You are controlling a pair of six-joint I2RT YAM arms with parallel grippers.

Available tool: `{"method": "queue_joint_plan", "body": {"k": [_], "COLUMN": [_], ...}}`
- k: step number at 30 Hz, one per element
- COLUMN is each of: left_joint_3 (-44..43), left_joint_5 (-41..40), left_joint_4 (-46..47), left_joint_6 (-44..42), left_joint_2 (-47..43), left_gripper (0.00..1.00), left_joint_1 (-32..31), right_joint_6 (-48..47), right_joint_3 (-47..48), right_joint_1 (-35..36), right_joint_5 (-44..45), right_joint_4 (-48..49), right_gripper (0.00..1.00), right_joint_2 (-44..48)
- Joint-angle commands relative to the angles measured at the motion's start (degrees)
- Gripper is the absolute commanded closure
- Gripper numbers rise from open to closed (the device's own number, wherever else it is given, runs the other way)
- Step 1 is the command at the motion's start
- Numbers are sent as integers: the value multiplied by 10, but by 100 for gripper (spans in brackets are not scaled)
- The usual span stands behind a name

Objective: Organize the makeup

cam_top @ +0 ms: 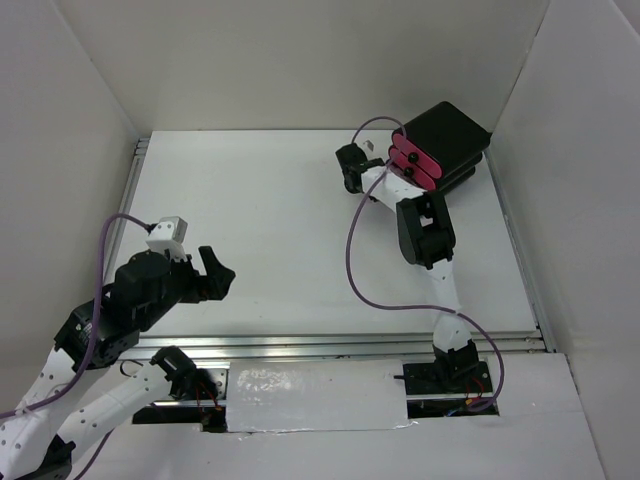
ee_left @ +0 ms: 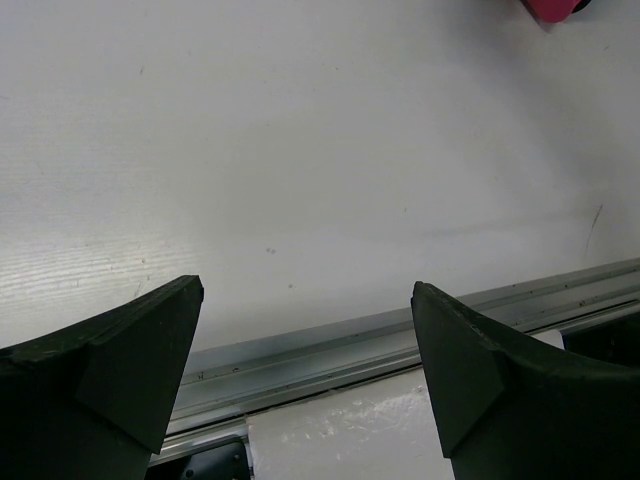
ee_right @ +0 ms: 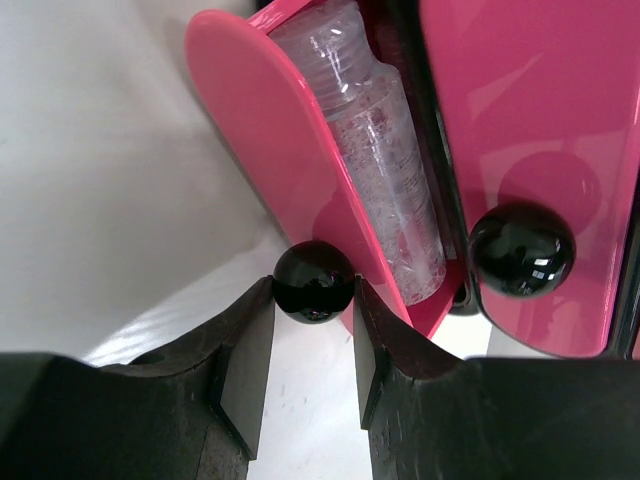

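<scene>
Pink drawer [ee_right: 268,150] of the black box [cam_top: 455,130] stands ajar with the clear vial [ee_right: 385,170] inside, its black knob [ee_right: 313,280] pinched by the right gripper [ee_right: 313,305] (left gripper [ee_left: 305,345] gapes empty, well apart from the box), best moved straight along its slide.

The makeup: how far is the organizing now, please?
Done, it seems: no loose cosmetics show on the table in the top view, and a clear vial lies inside the open pink drawer. In hand: the right gripper is closed on that drawer's black knob. The left gripper is open and holds nothing. Left, probably: pushing this drawer shut; the other drawers' contents are hidden.
</scene>
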State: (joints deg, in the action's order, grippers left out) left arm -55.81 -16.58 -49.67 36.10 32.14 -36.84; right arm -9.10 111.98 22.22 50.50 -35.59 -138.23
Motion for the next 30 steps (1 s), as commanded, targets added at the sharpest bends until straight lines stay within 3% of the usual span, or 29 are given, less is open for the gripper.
{"method": "queue_joint_plan", "body": {"k": [1, 10, 14, 18, 30], "left_joint_3": [4, 2, 3, 2, 1], "left_joint_5": [1, -1, -4, -7, -10], "left_joint_4": [19, 17, 15, 14, 12], "left_joint_6": [-10, -9, -8, -7, -5], "left_joint_2": [6, 19, 21, 22, 36], "left_gripper": [1, 1, 1, 0, 1], "left_joint_1": [-1, -2, -1, -1, -1], "right_joint_6": [-12, -35, -67, -93, -110], "right_joint_3": [40, 38, 18, -8, -37], "right_joint_1": [-23, -37, -37, -38, -49], "right_joint_5": [42, 35, 53, 71, 79], "right_joint_4": [35, 62, 110, 154, 192], "right_gripper": [76, 73, 58, 49, 44], "right_joint_2": [17, 16, 16, 13, 18]}}
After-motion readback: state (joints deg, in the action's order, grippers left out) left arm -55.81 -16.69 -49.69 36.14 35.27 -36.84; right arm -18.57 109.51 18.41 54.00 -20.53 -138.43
